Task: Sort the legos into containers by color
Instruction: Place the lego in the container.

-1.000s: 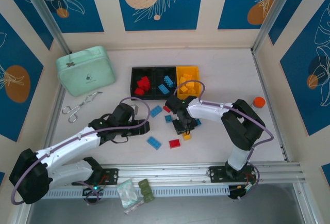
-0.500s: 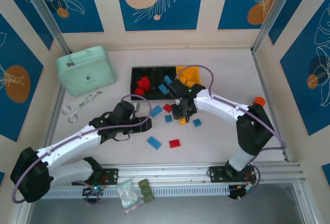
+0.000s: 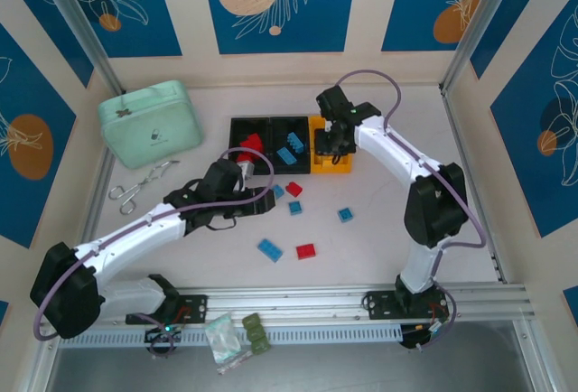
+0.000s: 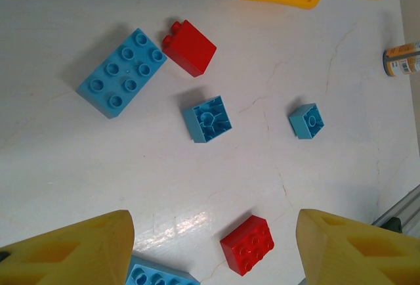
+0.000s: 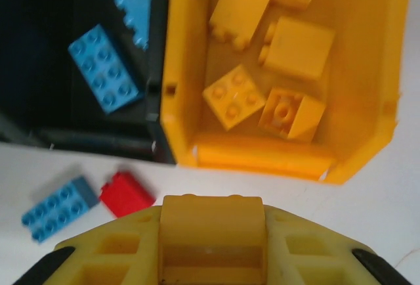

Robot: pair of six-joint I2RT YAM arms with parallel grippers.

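Since half a second ago my right arm has swung from the loose pile up to the bins. The right gripper (image 3: 328, 145) hangs over the glossy yellow-orange bin (image 5: 177, 68), clamped on one smooth yellow brick (image 5: 212, 229). Inside that bin I count four studded yellow bricks (image 5: 234, 96) and part of a fifth. The left gripper (image 4: 213, 232) is spread wide above the white table (image 4: 98, 167), where six loose bricks lie: four blue bricks (image 4: 122, 73) and two red bricks (image 4: 189, 47). One blue square (image 4: 207, 119) is flipped hollow side up.
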